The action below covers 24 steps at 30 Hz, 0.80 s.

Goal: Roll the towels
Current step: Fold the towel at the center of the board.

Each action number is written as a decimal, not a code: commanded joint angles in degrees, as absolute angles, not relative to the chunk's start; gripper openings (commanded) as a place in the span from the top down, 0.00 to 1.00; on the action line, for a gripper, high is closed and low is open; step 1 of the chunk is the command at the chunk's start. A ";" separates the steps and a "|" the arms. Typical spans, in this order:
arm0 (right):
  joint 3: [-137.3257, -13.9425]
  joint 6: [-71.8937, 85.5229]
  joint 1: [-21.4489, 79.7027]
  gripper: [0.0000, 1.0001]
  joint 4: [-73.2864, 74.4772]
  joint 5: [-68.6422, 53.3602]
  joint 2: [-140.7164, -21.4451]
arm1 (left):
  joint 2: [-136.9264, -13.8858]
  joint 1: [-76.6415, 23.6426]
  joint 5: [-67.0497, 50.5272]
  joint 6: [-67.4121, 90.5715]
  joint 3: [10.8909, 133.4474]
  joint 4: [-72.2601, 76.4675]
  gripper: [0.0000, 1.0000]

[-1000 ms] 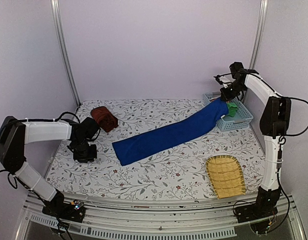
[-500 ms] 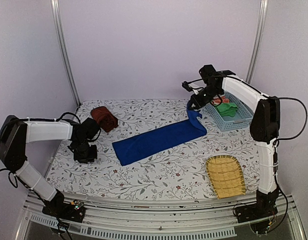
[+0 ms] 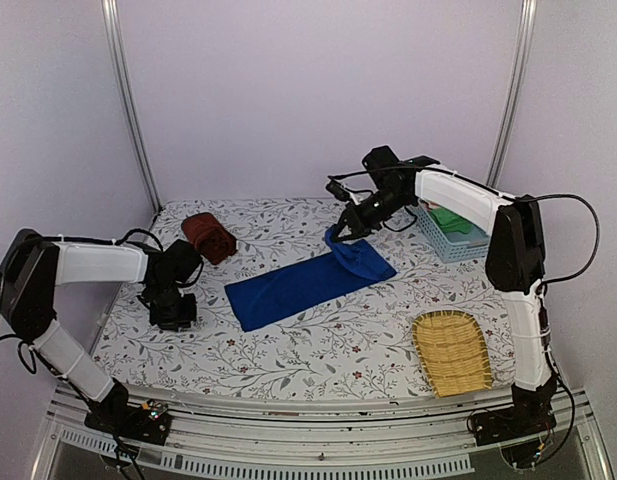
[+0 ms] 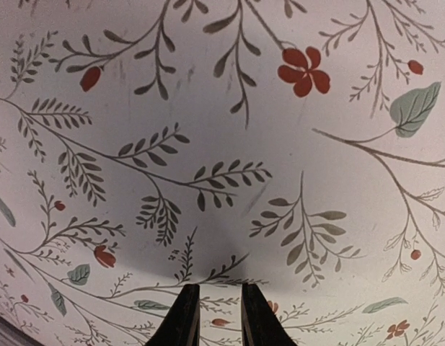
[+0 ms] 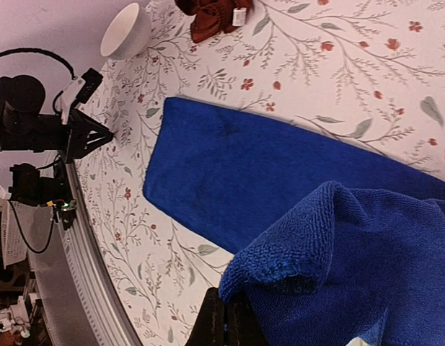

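Right gripper (image 3: 340, 232) is clamped shut on one end of the blue towel (image 3: 298, 285). In the wrist view its dark fingers (image 5: 215, 324) press together on the terry hem. That end is held above the table and is doubled back over the strip, so a loose fold hangs right beneath the jaws. The rest of the blue towel lies flat on the floral tablecloth (image 3: 318, 350) and runs diagonally away from the gripper toward the left arm's side.

Past the flat end and further back, the dark reddish-brown towel (image 3: 208, 237) sits as a compact bundle near the rear left corner, well apart from the blue one. On the gripper's other side, against the right wall, a light blue plastic basket (image 3: 458, 255) holds a green cloth (image 3: 450, 217). A woven wicker tray (image 3: 451, 350) lies nearer the right arm's base, close to the front edge.

Left gripper (image 3: 173, 310) hangs low over bare tablecloth with its fingers (image 4: 182, 321) slightly parted and nothing between them. It is near the blue towel's flat end but not touching it, and the brown bundle sits just behind it.
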State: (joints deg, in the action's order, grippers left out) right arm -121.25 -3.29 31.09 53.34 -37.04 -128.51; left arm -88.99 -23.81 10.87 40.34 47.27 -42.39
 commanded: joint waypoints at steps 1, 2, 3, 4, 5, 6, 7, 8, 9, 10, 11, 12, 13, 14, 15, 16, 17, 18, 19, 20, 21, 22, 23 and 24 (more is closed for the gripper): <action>-123.29 4.05 34.45 0.98 48.94 -43.52 -132.02 | -90.43 -25.05 8.43 40.49 46.41 -38.77 0.77; -123.65 5.10 34.94 0.98 47.87 -44.06 -132.62 | -90.77 -25.14 7.93 40.44 46.41 -38.16 0.78; -124.04 7.17 35.43 0.99 46.74 -44.55 -133.12 | -91.05 -25.26 7.46 40.55 46.33 -37.55 0.78; -124.67 8.28 35.95 0.99 45.94 -45.03 -133.86 | -91.32 -25.35 7.06 40.57 46.25 -37.00 0.78; -125.30 9.60 36.40 0.99 45.21 -45.45 -133.99 | -91.58 -25.44 6.69 40.60 46.23 -36.55 0.78; -125.79 10.89 36.81 0.99 44.45 -45.57 -135.13 | -91.85 -25.53 6.42 40.60 46.31 -36.18 0.78; -126.07 11.67 37.18 0.99 43.60 -45.73 -136.29 | -92.09 -25.64 6.22 40.61 46.25 -35.71 0.78; -126.23 12.74 37.44 0.99 42.74 -46.03 -136.86 | -92.33 -25.73 6.05 40.61 46.31 -35.38 0.78; -126.42 14.10 37.72 0.99 41.82 -46.44 -137.29 | -92.63 -25.81 5.92 40.46 46.31 -35.07 0.78; -126.69 14.77 38.05 0.99 41.32 -46.56 -137.68 | -92.83 -25.91 5.77 40.41 46.32 -34.73 0.78; -126.71 15.61 38.32 0.99 40.78 -46.61 -138.09 | -93.25 -25.93 5.52 40.23 46.32 -34.37 0.78; -126.72 16.16 38.65 0.99 40.21 -46.96 -138.42 | -93.52 -26.04 5.23 40.08 46.32 -33.91 0.78; -126.70 17.05 38.93 0.99 39.38 -47.32 -138.73 | -93.72 -26.02 4.75 39.85 46.32 -33.19 0.78; -126.74 17.82 39.30 0.99 38.52 -47.49 -139.00 | -93.97 -25.97 4.26 39.74 46.25 -32.50 0.78; -126.86 18.50 39.66 0.99 37.55 -47.50 -139.35 | -94.30 -26.01 3.89 39.71 46.30 -32.03 0.78; -126.83 19.46 39.91 0.99 36.47 -47.47 -139.54 | -94.69 -26.04 3.52 39.68 46.38 -31.62 0.78; -126.91 20.11 40.18 0.99 35.42 -47.69 -139.86 | -95.05 -26.05 3.18 39.58 46.40 -31.30 0.78; -127.34 21.04 40.37 0.99 34.32 -48.12 -140.30 | -95.35 -26.10 2.86 39.44 46.48 -30.78 0.79; -128.07 22.12 40.61 0.99 33.49 -48.29 -140.80 | -95.70 -26.10 2.51 39.26 46.42 -30.39 0.79; -128.76 22.71 40.86 0.99 32.83 -48.19 -141.26 | -95.90 -26.18 2.12 39.19 46.36 -29.92 0.79; -129.21 23.46 41.00 0.99 31.90 -48.22 -141.66 | -96.09 -26.15 1.78 39.06 46.32 -29.55 0.79; -129.34 23.99 41.25 0.99 30.42 -48.15 -141.81 | -96.33 -26.20 1.41 39.03 46.25 -29.15 0.79; -129.44 24.95 41.37 0.99 29.38 -48.07 -141.95 | -96.46 -26.26 1.07 39.01 46.19 -28.79 0.79; -129.46 25.73 41.43 0.99 28.12 -48.01 -142.21 | -96.63 -26.34 0.73 38.91 46.15 -28.48 0.79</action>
State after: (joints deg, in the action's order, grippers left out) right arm -127.33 21.10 40.29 35.07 -46.87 -140.49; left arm -92.77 -24.93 6.00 39.70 47.88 -32.27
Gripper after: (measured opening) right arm 0.030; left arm 0.213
